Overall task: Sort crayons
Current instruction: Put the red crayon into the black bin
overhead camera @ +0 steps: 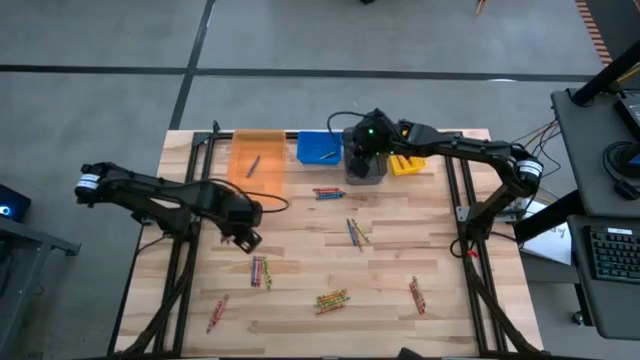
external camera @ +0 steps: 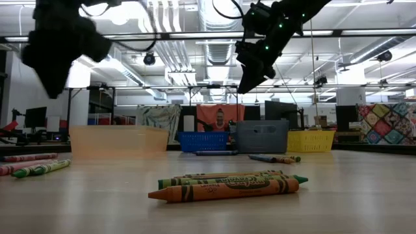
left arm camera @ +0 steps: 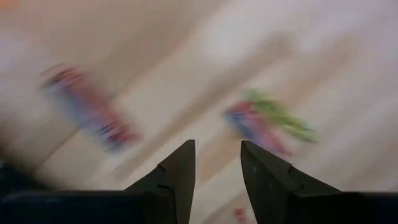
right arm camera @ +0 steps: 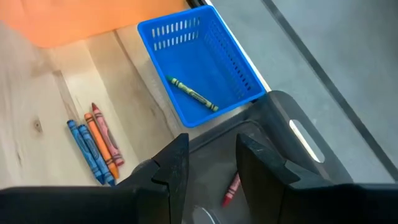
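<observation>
Right gripper (right arm camera: 208, 163) parted and empty above grey bin (right arm camera: 292, 155), red crayon (right arm camera: 231, 188) lying below; left gripper (left arm camera: 217, 163) slightly parted, empty.

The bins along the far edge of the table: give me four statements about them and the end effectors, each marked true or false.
1. The blue bin holds one crayon. True.
2. The right end effector grips a crayon. False: its open fingers hold nothing, above the grey bin.
3. A red crayon lies in the grey bin. True.
4. The left end effector hovers over the yellow bin. False: it is above bare table, left of the scattered crayons.
</observation>
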You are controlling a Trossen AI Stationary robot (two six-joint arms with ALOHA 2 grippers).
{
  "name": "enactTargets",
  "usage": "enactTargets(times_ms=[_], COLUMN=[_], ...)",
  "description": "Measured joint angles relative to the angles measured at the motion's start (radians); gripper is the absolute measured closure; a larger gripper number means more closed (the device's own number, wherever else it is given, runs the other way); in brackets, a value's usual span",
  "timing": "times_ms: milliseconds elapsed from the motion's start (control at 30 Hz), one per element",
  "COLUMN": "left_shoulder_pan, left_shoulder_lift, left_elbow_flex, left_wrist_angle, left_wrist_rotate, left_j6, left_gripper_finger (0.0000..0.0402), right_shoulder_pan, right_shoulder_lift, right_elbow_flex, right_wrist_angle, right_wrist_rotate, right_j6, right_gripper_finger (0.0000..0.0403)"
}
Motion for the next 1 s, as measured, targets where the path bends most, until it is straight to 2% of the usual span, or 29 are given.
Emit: enactTargets(times_ms=[100,200,300,400,500,767,1000], left_shoulder_pan=[0.002,0.002,-0.019,-0.048,-0.072,-0.126,-0.217], left_shoulder_lift=[0.012,0.045,0.09,0.138,0.188,0.248,0.242], left_elbow_flex=[0.0,0.0,-0.004,-0.006,-0.006,-0.005,-0.006], left_wrist_angle=[0.168,0.208,0.162,0.169,0.202,0.205,0.189], left_wrist_rotate=[0.046,0.12,0.177,0.163,0.142,0.061,0.091], left_j6=[0.132,0.197,0.111,-0.021,-0.087,-0.162,-0.199], left_gripper_finger=[0.0298,0.0304,0.0313,0.0316,0.031,0.0252,0.0216], right_shoulder_pan=[0.0,0.001,0.003,0.003,0.003,0.011,0.018], right_shoulder_lift=[-0.02,-0.052,-0.087,-0.122,-0.148,-0.241,-0.337], right_elbow_flex=[0.0,0.0,-0.005,-0.022,-0.046,-0.156,-0.267], right_wrist_angle=[-0.026,-0.061,-0.074,-0.075,-0.075,-0.074,-0.061], right_wrist_rotate=[-0.002,-0.024,-0.079,-0.122,-0.13,-0.13,-0.129], right_j6=[0.01,0.013,0.035,0.045,0.049,0.117,0.192], right_gripper_finger=[0.028,0.028,0.028,0.028,0.028,0.028,0.028])
